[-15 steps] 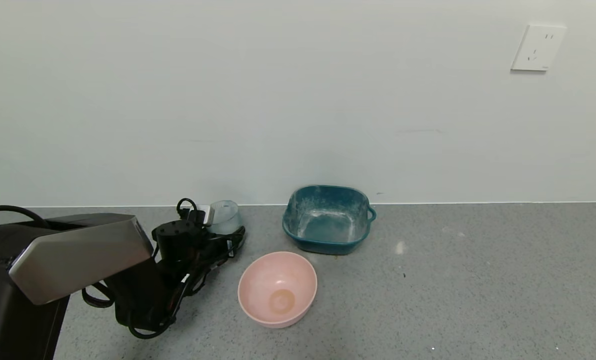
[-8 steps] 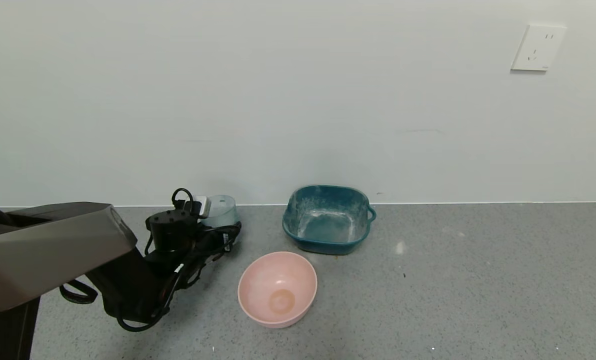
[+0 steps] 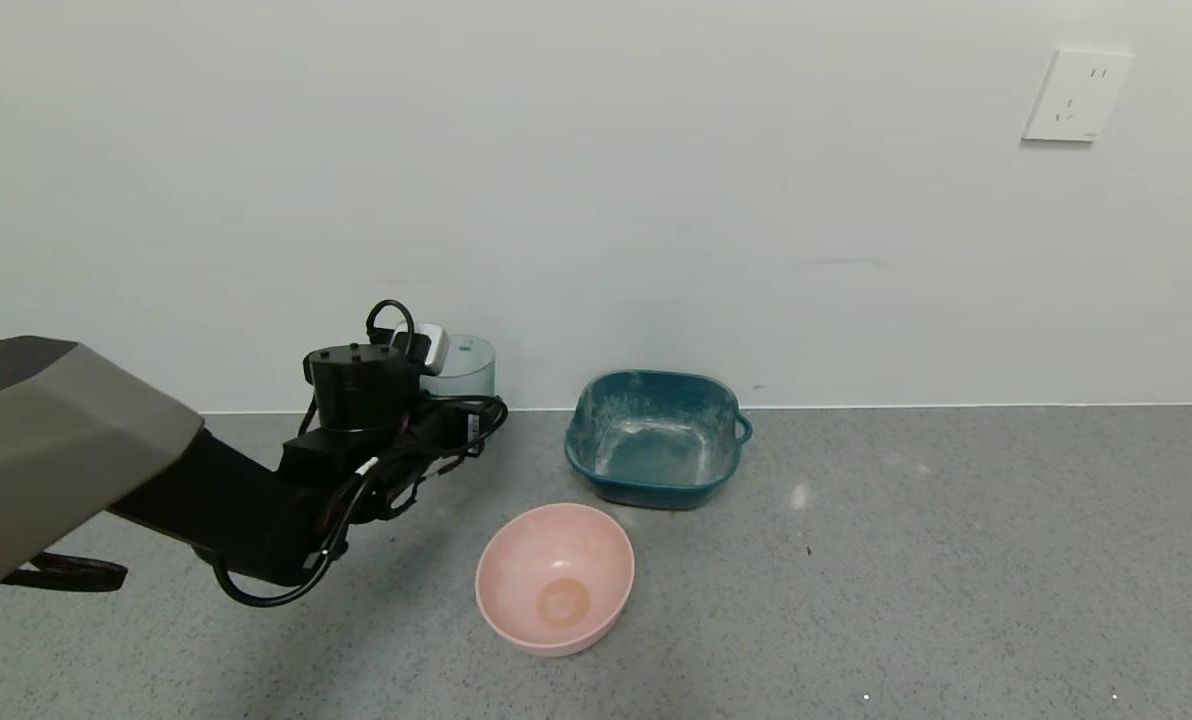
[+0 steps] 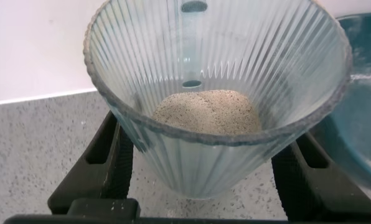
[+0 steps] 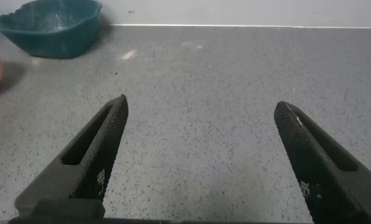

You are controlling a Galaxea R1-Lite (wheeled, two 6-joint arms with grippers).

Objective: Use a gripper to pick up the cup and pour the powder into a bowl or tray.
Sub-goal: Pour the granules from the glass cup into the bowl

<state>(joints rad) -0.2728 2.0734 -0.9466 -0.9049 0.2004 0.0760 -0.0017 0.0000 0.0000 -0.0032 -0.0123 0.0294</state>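
The left gripper, jaws clamped on the clear ribbed plastic cup of off-white powder, hangs left of the teal square dish; right gripper jaws spread.

Pale wall with socket; speckled grey table top.

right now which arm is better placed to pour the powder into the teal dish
Left. The left gripper already holds the cup with powder beside the teal dish; the right gripper is open and empty.
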